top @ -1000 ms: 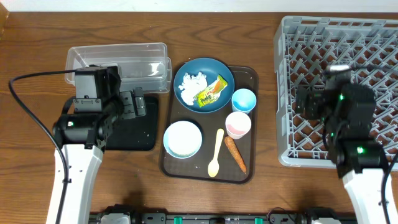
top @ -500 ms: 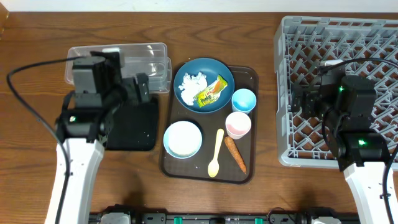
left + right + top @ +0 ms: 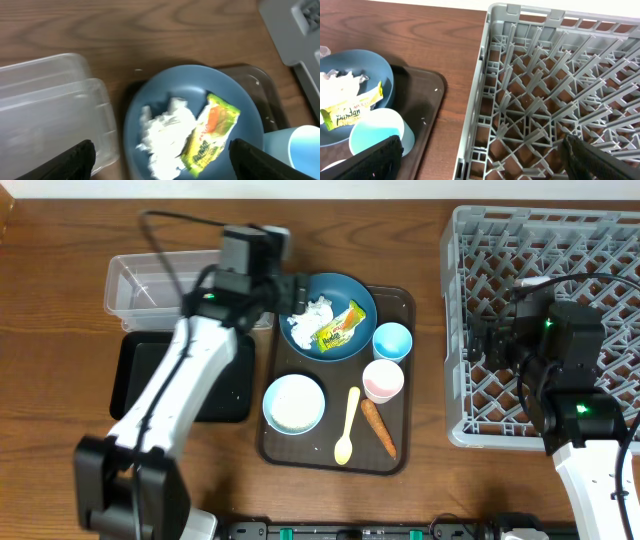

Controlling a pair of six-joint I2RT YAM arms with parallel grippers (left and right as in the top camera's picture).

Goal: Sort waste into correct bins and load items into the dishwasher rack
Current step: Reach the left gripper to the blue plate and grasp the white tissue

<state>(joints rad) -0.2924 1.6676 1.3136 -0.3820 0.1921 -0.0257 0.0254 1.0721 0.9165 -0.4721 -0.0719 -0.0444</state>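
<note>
The dark blue dish (image 3: pixel 352 292) on the brown tray holds crumpled white tissue (image 3: pixel 308 315) and a yellow-green wrapper (image 3: pixel 340 327). My left gripper (image 3: pixel 296 292) hovers open at the dish's left rim. In the left wrist view its fingertips (image 3: pixel 75 160) straddle the tissue (image 3: pixel 167 127) and wrapper (image 3: pixel 212 132), with the left gripper (image 3: pixel 167 162) holding nothing. My right gripper (image 3: pixel 488 340) hangs open and empty over the left side of the grey rack (image 3: pixel 560 240). In the right wrist view the right gripper (image 3: pixel 485 162) spans the rack's edge (image 3: pixel 477 100).
The brown tray (image 3: pixel 400 305) also carries a light blue cup (image 3: pixel 392 340), pink-white cup (image 3: pixel 383 380), white bowl (image 3: pixel 294 402), pale yellow spoon (image 3: pixel 347 427) and carrot (image 3: pixel 378 427). The clear tub (image 3: pixel 150 285) and black tray (image 3: pixel 170 380) lie to its left.
My left arm has swung from above the black tray up and to the right, reaching the blue dish. The right arm has shifted slightly and then stayed still.
</note>
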